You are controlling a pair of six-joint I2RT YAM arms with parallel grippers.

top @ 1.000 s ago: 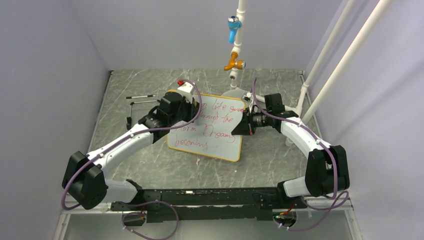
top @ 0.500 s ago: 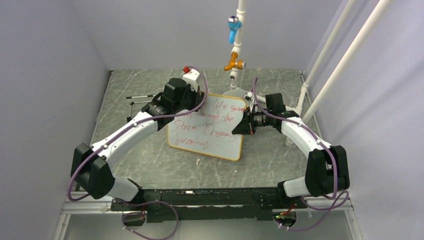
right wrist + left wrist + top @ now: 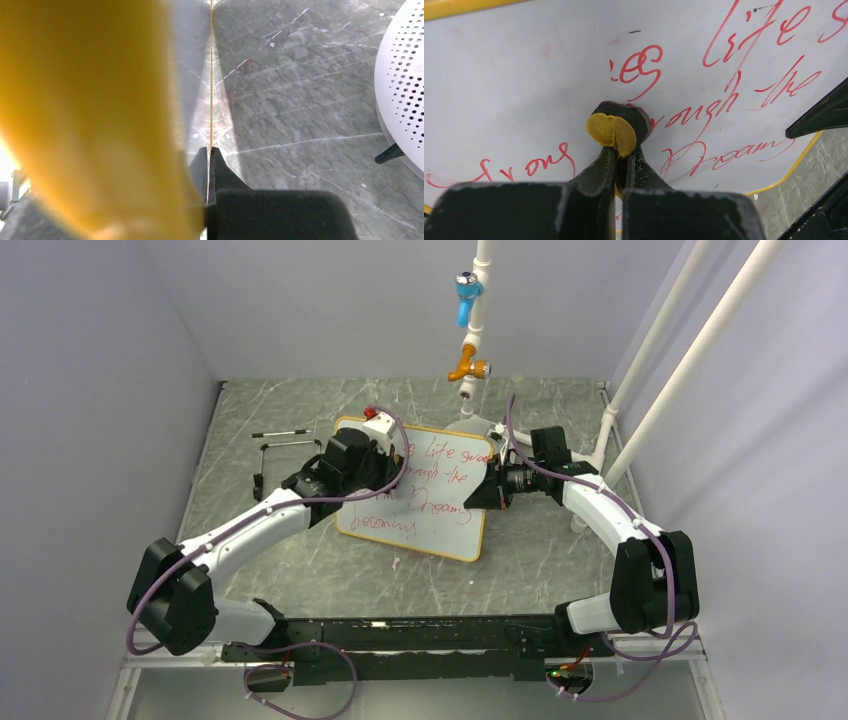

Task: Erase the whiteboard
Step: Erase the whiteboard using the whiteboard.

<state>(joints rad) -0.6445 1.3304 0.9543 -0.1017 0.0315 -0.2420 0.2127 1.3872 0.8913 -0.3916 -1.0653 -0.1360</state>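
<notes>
Pinching a yellow eraser pad (image 3: 613,131), the left gripper (image 3: 620,152) presses it on the whiteboard (image 3: 441,511). The right gripper (image 3: 209,156) is clamped on its edge.

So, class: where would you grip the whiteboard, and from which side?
The whiteboard's thin right edge, from the right: it is a flat slab, and the left gripper's eraser sits on its face. The right gripper clamps there.

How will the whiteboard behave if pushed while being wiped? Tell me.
Probably stiff: the whiteboard is flat and thin, with a frame around it. Likely light and apt to tilt, hence perhaps the right gripper pinching its edge. Its glossy face should let the eraser glide.
</notes>
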